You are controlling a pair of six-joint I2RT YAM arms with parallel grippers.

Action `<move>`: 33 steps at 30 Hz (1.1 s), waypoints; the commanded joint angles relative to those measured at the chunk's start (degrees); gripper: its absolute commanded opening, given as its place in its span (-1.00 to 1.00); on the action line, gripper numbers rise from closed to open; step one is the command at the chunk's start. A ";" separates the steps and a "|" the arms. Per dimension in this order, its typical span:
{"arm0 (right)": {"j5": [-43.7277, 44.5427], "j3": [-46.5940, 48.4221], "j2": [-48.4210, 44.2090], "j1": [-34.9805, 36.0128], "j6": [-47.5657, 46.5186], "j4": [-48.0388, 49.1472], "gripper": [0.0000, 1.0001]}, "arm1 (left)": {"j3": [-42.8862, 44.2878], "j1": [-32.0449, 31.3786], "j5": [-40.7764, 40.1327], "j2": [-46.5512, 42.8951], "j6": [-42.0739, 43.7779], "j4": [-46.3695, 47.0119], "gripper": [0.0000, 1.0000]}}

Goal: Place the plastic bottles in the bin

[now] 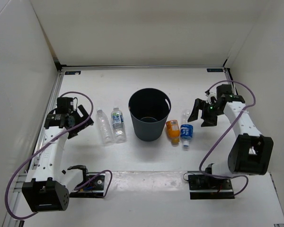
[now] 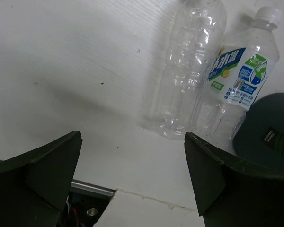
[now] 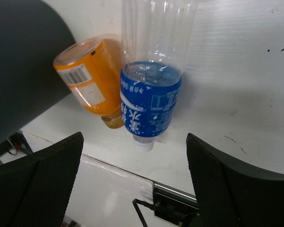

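The dark grey-blue bin (image 1: pixel 148 128) stands upright mid-table. Left of it lie two plastic bottles side by side: a plain clear one (image 1: pixel 104 126) (image 2: pixel 187 71) and one with a blue/green label (image 1: pixel 118 124) (image 2: pixel 236 80). On the bin's right lie the short orange bottle (image 1: pixel 173 131) (image 3: pixel 90 82) and a blue-labelled clear bottle (image 1: pixel 186 130) (image 3: pixel 151 99), touching each other. My left gripper (image 1: pixel 81 121) (image 2: pixel 132 175) hovers open left of the plain bottle, holding nothing. Open too and holding nothing, my right gripper (image 1: pixel 202 113) (image 3: pixel 135 179) is just right of the blue-labelled bottle.
White walls close the table in on the left, back and right. An aluminium rail (image 1: pixel 54 97) runs along the left edge. Both arm base plates (image 1: pixel 92 182) (image 1: pixel 210 185) with purple cables sit near the front edge. The bin wall (image 3: pixel 23 61) fills the right wrist view's upper left.
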 commanded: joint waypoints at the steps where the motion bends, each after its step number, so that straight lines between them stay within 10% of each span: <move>1: -1.56 -0.21 3.38 0.08 5.33 4.49 0.81 | 1.64 0.09 1.16 -2.28 -0.72 -3.82 1.00; 20: -3.06 8.74 23.17 5.42 15.97 5.81 0.65 | 6.65 0.09 -1.56 -3.78 1.04 -17.10 1.00; 33: 2.83 16.58 28.27 9.49 16.06 -1.13 0.10 | 6.82 0.09 -2.70 -4.14 -0.10 -19.03 1.00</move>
